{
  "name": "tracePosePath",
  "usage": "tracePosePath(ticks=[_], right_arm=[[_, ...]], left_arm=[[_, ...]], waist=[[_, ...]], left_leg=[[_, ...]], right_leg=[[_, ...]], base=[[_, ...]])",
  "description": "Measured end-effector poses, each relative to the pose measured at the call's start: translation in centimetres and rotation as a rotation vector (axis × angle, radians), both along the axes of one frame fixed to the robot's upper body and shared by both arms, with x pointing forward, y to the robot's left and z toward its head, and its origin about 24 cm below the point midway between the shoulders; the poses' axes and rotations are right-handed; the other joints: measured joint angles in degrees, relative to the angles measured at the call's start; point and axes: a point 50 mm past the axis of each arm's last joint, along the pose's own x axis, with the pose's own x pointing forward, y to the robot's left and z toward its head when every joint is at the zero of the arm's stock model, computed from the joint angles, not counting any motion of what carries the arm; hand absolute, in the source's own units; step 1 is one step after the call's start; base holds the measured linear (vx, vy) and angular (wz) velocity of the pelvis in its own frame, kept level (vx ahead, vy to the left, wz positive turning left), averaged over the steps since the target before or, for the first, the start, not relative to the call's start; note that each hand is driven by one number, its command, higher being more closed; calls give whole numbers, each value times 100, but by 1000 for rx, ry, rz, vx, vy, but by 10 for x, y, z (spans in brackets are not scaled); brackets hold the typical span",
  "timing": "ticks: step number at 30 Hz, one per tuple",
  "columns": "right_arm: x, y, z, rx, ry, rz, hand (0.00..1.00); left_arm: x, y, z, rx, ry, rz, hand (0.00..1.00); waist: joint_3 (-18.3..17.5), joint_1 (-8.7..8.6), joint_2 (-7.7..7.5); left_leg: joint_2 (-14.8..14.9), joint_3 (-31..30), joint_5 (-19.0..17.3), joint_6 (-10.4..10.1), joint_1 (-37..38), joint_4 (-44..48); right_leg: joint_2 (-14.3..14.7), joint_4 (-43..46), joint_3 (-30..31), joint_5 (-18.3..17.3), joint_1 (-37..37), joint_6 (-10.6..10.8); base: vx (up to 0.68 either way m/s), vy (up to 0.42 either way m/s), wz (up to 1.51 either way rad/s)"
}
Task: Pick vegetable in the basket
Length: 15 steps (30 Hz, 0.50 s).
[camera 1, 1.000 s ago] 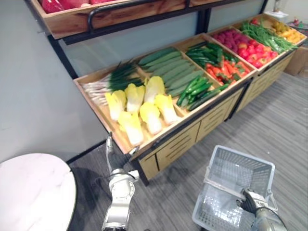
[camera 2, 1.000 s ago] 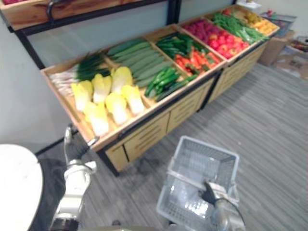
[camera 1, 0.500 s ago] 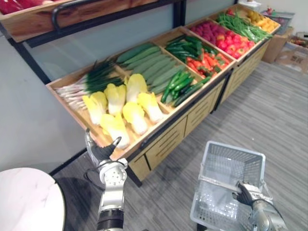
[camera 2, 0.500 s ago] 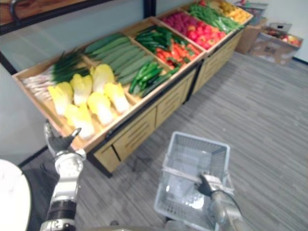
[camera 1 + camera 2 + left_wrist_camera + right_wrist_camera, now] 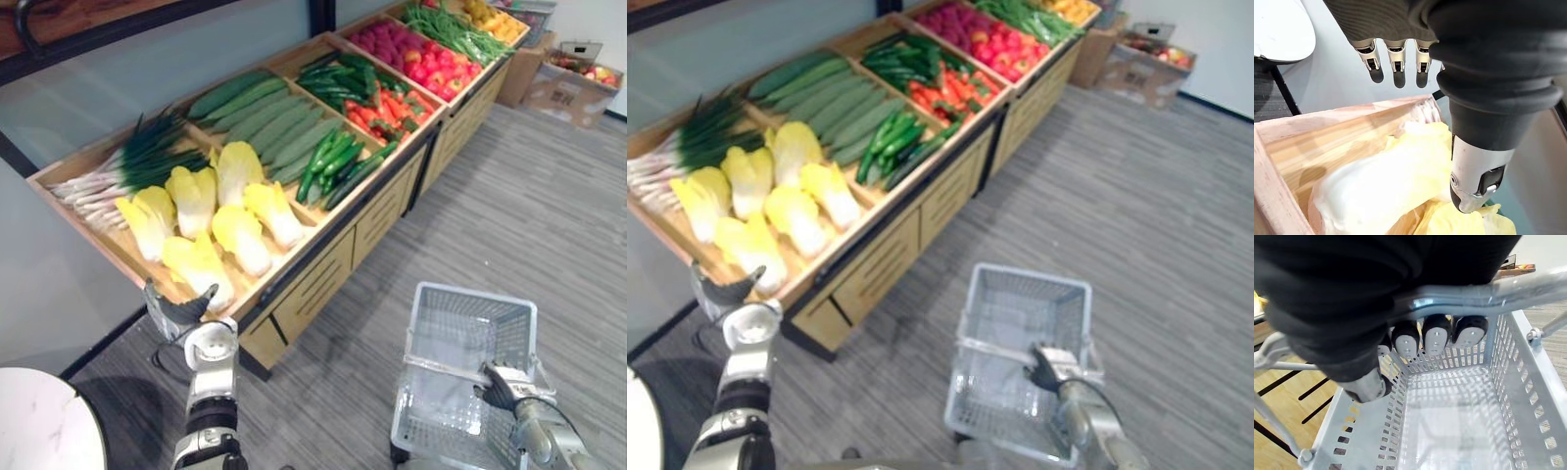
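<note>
**At the produce stand: one hand spread by the cabbages, the other clamped on the basket**

Beside the near corner of a sloping wooden display stand [image 5: 323, 279], the robot's left hand [image 5: 177, 316] is raised with its fingers [image 5: 1396, 62] straight and its thumb [image 5: 1475, 182] held apart, gripping nothing. From the wrist camera, the hand hangs over the corner of the wooden bin, with the nearest of the napa cabbages [image 5: 199, 271] just past the thumb; whether the thumb touches a leaf cannot be told. The cabbages, pale yellow and white, lie in a cluster in the bin closest to this hand, none of them lifted.

Green onions [image 5: 122, 171] lie at the back of the same bin. Cucumbers [image 5: 260, 117] fill the next compartment, with slim green peppers [image 5: 343, 162] in front of them. Farther along the stand come dark green peppers [image 5: 345, 78], red peppers [image 5: 392, 103], a bin of red produce [image 5: 426, 61] and long green beans [image 5: 453, 24].

Well apart from the stand, over the grey striped floor [image 5: 549, 215], the right hand [image 5: 501, 385] has its fingers [image 5: 1436, 337] curled round the metal handle [image 5: 1488, 296] of a grey plastic basket [image 5: 475, 293]. A white round table [image 5: 44, 431] shows at the robot's lower left, and a cardboard box [image 5: 578, 86] stands beyond the stand's far end.
</note>
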Motion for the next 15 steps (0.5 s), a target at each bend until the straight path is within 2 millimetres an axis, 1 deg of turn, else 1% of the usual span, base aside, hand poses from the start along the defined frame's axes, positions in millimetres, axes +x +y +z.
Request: tracePosePath(ticks=[1, 3, 8, 10, 12, 15], right_arm=[[0, 1, 0, 2, 0, 5, 100], [2, 5, 0, 8, -10, 24, 100], [7, 8, 5, 12, -41, 43, 100], [11, 8, 9, 4, -55, 59, 100], [16, 9, 13, -11, -65, 89, 100], [20, 10, 17, -11, -87, 100, 100]], left_arm=[[0, 1, -2, -1, 12, 4, 0], [-3, 6, -6, -14, 30, 26, 0], [7, 9, -5, -68, 28, 66, 0], [12, 10, 1, -71, 1, 94, 0], [14, 16, 6, -68, -12, 114, 0], [25, 12, 11, -94, -20, 97, 0]], waist=[[3, -13, -1], [9, -108, -8], [161, -114, -28], [250, -119, -32], [310, -111, -33], [393, -121, -43]], left_leg=[[7, 8, -2, -3, -1, 1], [30, 27, -9, -13, -33, 1], [48, 177, -18, -26, -85, 2], [56, 205, -20, -27, -96, 3], [70, 308, -20, -28, -119, 4], [60, 325, -19, -27, -190, 9]], right_leg=[[5, 0, 6, 0, -7, -1], [16, 1, 30, 0, -63, -1], [67, -1, 238, 52, -204, -32], [78, -1, 289, 69, -245, -42], [105, -2, 362, 101, -319, -58], [103, -3, 408, 135, -405, -53]], base=[[9, -17, -12], [13, -16, -8], [20, -11, -18], [14, -3, -13], [14, -12, -18], [2, -12, -7]])
